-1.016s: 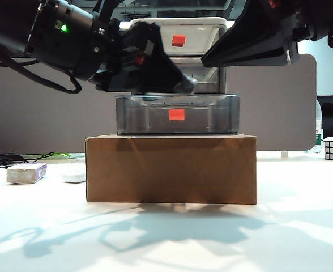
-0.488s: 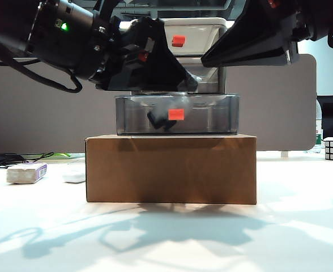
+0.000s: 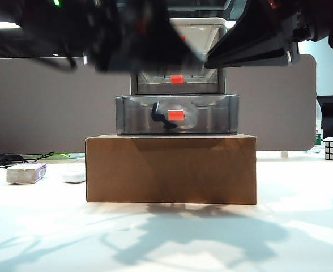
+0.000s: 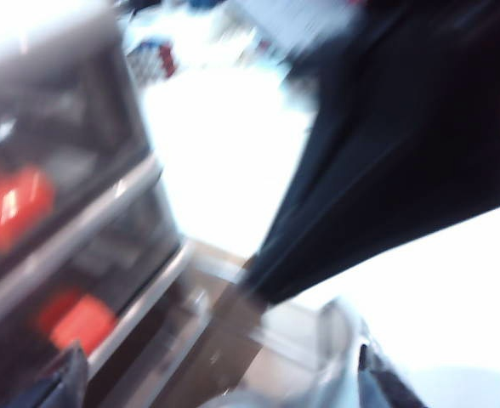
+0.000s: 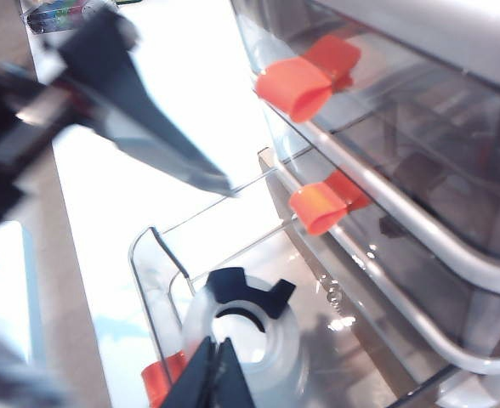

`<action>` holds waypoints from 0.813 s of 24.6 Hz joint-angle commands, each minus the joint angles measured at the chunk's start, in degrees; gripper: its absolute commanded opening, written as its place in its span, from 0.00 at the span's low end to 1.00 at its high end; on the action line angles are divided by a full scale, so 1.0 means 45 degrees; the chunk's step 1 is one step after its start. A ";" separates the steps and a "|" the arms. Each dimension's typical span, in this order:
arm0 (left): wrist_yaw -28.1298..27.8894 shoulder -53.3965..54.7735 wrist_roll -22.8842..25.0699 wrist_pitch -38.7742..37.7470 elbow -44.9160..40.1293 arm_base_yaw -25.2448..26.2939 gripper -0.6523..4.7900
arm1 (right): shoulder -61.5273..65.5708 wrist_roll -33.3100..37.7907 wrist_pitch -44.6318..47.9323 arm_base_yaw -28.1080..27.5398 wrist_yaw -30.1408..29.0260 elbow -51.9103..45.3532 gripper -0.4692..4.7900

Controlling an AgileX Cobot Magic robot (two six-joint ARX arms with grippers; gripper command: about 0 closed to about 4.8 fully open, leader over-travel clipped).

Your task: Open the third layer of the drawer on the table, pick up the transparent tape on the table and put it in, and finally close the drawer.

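- Left gripper (image 3: 155, 45), a dark blur up by the drawer unit's top left, jaws spread wide and empty; looks like it's just done with the drop.
- Right gripper (image 5: 216, 374) hangs over the open third layer (image 3: 176, 114); I can't tell its jaw state, fingertips look pinched together.
- Transparent tape (image 5: 248, 340) lies inside that pulled-out drawer.
- Three drawers, three red-orange handles, one cardboard box (image 3: 171, 169) raising the drawer (image 3: 178, 79) off the table (image 3: 166, 238).
- Closing remains.
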 commanded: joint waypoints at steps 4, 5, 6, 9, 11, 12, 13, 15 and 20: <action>0.0049 -0.2720 -0.0325 -0.5945 0.0034 -0.1214 0.51 | -0.0262 -0.0005 -0.0024 0.0005 -0.0053 0.0078 0.08; 0.0049 -0.2987 -0.0330 -0.6849 0.0029 -0.1297 0.24 | -0.0287 -0.0005 0.0015 0.0005 -0.0039 0.0078 0.08; 0.0044 -0.2992 -0.0335 -0.7087 0.0019 -0.1287 0.15 | -0.0301 -0.0005 0.0019 0.0010 -0.0039 0.0078 0.08; -0.0097 -0.2730 -0.0311 -0.7057 0.0010 -0.1161 0.14 | -0.0301 0.0000 0.0024 0.0010 -0.0039 0.0078 0.08; -0.0146 -0.2424 -0.0287 -0.6790 0.0015 -0.1001 0.11 | -0.0301 -0.0005 0.0034 0.0010 -0.0024 0.0078 0.08; -0.0151 -0.2176 -0.0287 -0.6538 0.0015 -0.0855 0.11 | -0.0301 -0.0005 0.0044 0.0010 -0.0024 0.0078 0.08; -0.0155 -0.1928 -0.0287 -0.6271 0.0015 -0.0733 0.11 | -0.0301 -0.0005 0.0068 0.0010 -0.0019 0.0078 0.08; -0.0189 -0.1375 -0.0287 -0.5532 0.0015 -0.0457 0.11 | -0.0301 -0.0005 0.0083 0.0010 -0.0019 0.0083 0.08; -0.0379 -0.0228 -0.0287 -0.3623 0.0015 -0.0078 0.11 | -0.0301 -0.0005 0.0078 0.0010 -0.0019 0.0083 0.08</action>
